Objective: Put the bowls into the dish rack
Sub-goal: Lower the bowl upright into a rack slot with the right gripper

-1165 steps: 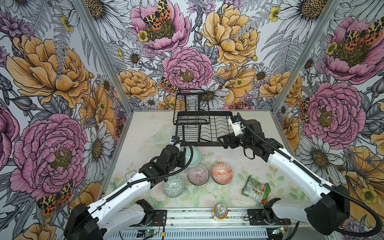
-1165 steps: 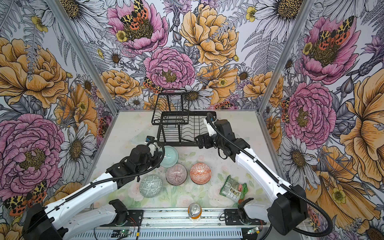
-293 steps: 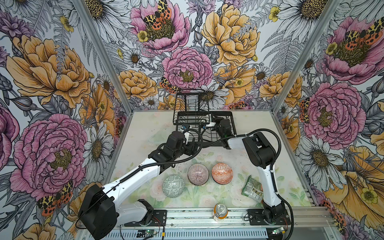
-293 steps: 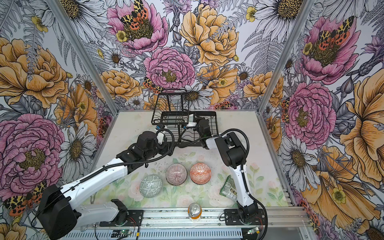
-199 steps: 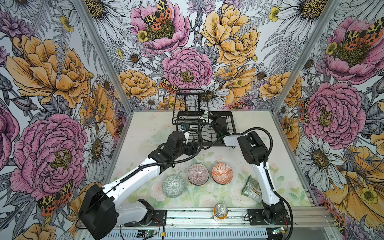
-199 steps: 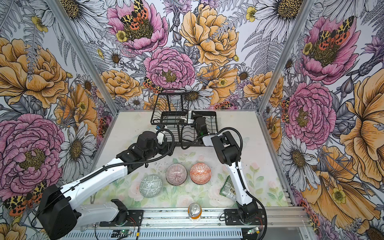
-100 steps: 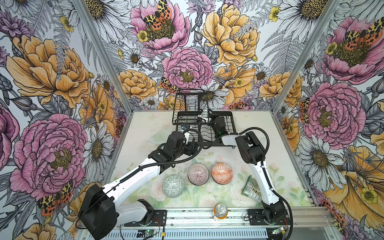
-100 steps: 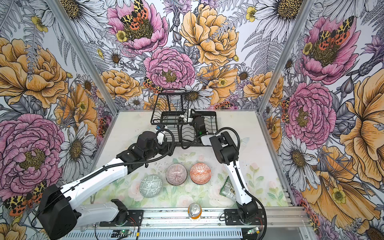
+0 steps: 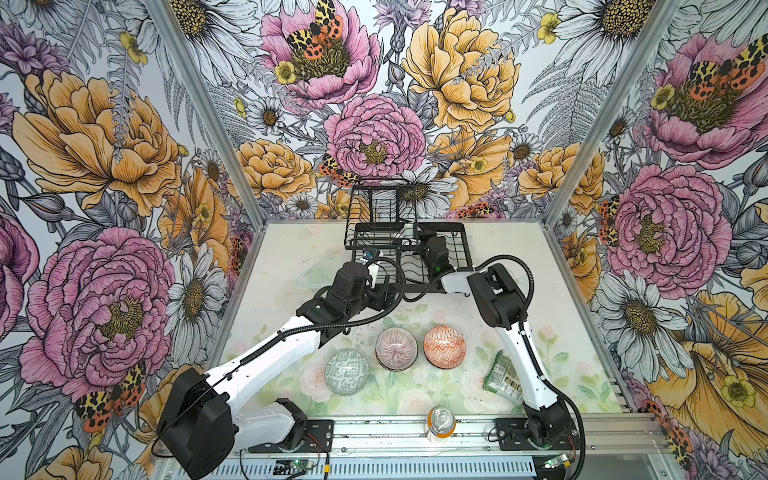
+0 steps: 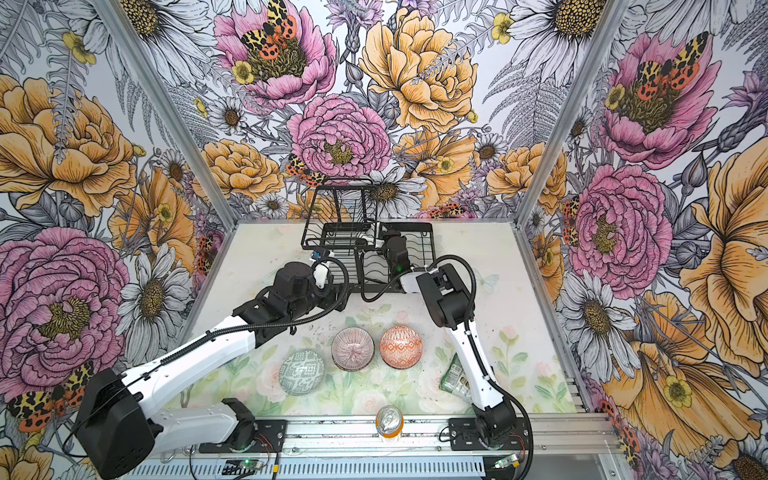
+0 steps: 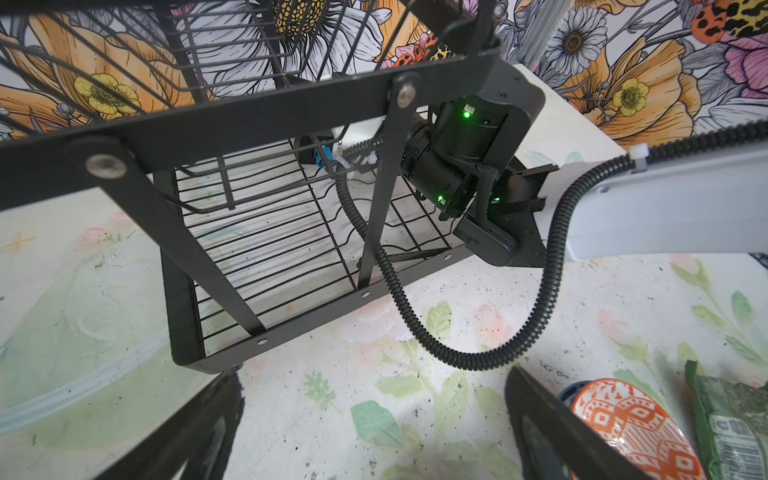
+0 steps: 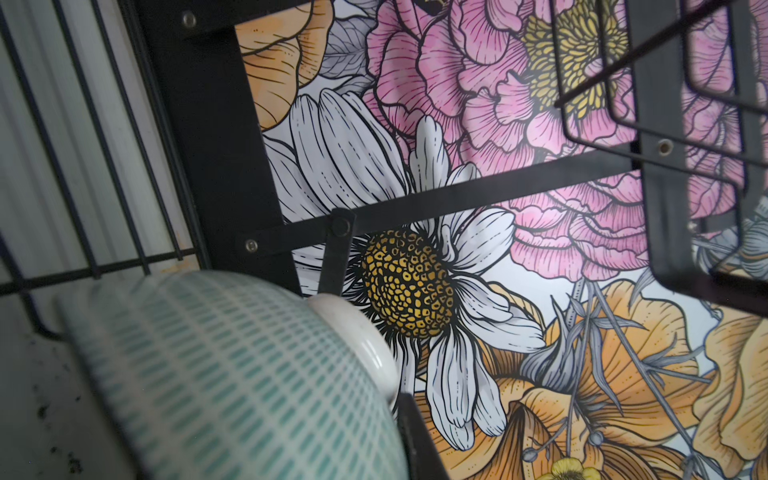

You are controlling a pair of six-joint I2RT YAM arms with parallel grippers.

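- The pale teal bowl (image 12: 232, 374) is being gripped by the right fingers (image 12: 415, 440), which are being kept closed on it. One dark finger is being shown against its outer wall, beside the white foot ring.
- This bowl is being held inside the lower tier of the dish rack (image 11: 257, 116), close to the wire floor. Whether it is touching the wires cannot be told.
- The rack is standing at the middle of the far edge of the desk (image 9: 291, 257).
- Three more bowls are being left upright towards the front edge. The pink-striped bowl (image 9: 396, 348) and the orange-white bowl (image 9: 444, 346) are just beside each other, and the grey-green maze bowl (image 9: 346, 372) is just beside the pink one, nearer the front-left corner.
- The left fingers (image 11: 548, 428) are being held wide apart, gripping nothing, above bare desk just in front of the rack's near edge.
- A green snack packet (image 9: 500, 376) is being partly hidden by the right arm towards the front-right corner.
- A drink can (image 9: 441, 422) is being shown at the front edge.
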